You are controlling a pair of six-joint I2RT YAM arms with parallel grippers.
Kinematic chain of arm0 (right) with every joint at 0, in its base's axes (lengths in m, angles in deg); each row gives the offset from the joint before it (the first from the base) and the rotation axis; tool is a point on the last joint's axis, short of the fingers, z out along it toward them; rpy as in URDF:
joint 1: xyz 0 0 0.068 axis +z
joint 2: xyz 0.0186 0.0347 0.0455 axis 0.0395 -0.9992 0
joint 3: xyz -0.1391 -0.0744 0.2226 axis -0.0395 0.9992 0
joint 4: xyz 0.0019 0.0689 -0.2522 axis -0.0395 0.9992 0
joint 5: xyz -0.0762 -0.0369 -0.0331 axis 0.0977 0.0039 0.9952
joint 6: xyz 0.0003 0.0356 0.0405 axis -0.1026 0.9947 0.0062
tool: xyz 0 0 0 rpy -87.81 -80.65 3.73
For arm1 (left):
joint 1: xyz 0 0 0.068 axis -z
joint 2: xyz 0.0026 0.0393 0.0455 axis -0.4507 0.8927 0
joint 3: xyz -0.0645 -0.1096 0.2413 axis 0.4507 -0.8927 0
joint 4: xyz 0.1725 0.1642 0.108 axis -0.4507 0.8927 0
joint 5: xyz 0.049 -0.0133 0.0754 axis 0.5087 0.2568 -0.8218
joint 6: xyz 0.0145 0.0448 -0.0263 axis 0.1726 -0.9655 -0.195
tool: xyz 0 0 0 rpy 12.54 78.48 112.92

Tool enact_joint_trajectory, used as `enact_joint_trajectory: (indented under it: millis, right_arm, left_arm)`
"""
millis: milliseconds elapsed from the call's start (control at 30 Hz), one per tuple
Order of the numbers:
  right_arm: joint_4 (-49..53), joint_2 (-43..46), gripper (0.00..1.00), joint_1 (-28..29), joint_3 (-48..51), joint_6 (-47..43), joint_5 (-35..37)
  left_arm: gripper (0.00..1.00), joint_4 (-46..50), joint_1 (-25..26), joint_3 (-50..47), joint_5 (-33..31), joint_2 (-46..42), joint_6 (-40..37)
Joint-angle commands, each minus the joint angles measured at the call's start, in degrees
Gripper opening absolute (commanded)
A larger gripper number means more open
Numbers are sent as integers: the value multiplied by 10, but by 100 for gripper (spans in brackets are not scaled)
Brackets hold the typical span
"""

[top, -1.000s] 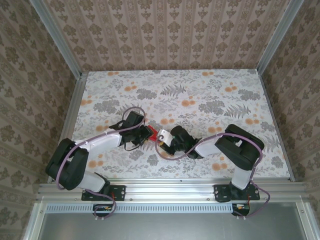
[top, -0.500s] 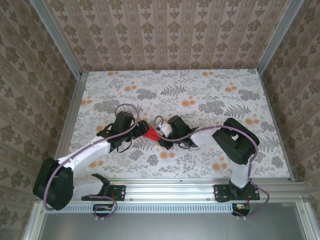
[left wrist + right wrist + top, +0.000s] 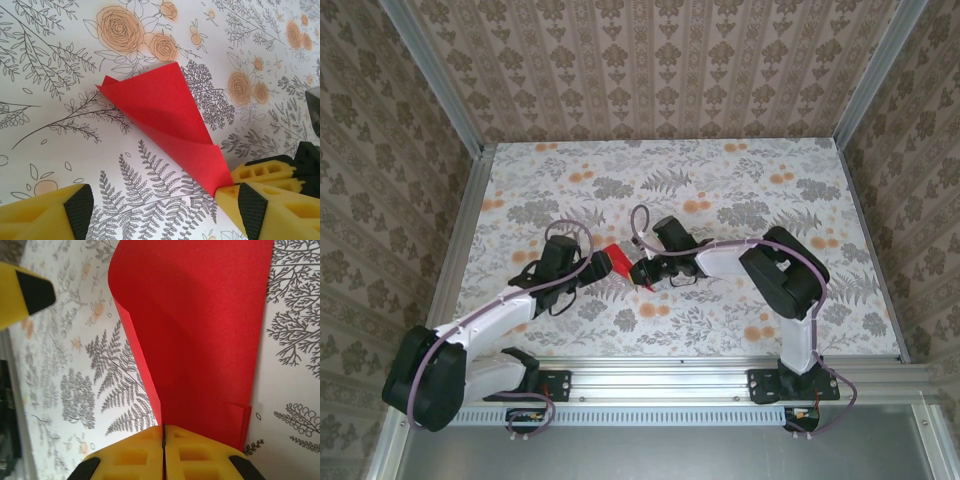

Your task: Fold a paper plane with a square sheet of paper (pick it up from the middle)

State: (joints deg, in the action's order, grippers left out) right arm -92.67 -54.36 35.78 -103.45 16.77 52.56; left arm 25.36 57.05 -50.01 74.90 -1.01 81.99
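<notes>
The left gripper [image 3: 165, 209] has its yellow fingers [image 3: 47, 215] spread wide apart, one at each lower corner of its wrist view. Nothing is between them, and they hang low over the floral-printed surface [image 3: 55, 60].

The right gripper [image 3: 163, 436] has its fingers pressed tightly together, pinching the narrow end of the bright red sheet of paper [image 3: 200, 325]. The sheet is folded over on itself into a tapering shape. It is slim at the pinch and widens away from it, and layered edges show along one side. One fold curves up off the surface and casts a soft shadow across the red.

Seen from above, the paper lies near the middle of the surface, between the two grippers, which face each other from the left and the right. The left arm's purple cable loops beside its wrist. Patterned walls with metal corner posts enclose the surface.

In the left wrist view, the paper's narrow tip disappears where the right gripper's fingers sit just beside one of the left gripper's own. Whether that left finger touches the paper cannot be told. From above, the wrists hide part of the sheet. In the right wrist view, the paper's wide end is cut off by the top edge.
</notes>
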Motion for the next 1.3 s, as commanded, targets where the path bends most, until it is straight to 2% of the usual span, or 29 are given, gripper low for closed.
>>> enact_joint_trajectory:
  millis: [0, 167, 467, 900, 1267]
  right_arm:
    - [-11, -21, 8, -11, -15, 63, -52]
    - [-43, -41, 8, -29, -11, 102, -73]
    - [-180, -65, 8, -63, 27, 216, -122]
    - [-191, -86, 8, -77, 44, 263, -113]
    - [-221, -95, 8, -86, 63, 293, -107]
  left_arm:
    - [77, -35, -4, -12, 9, 4, -28]
    - [72, -61, -3, -13, 20, 35, -38]
    - [63, -105, 3, 3, 31, 93, -58]
    - [51, -185, 14, 42, 57, 181, -52]
    - [40, -197, 24, 92, 52, 248, -42]
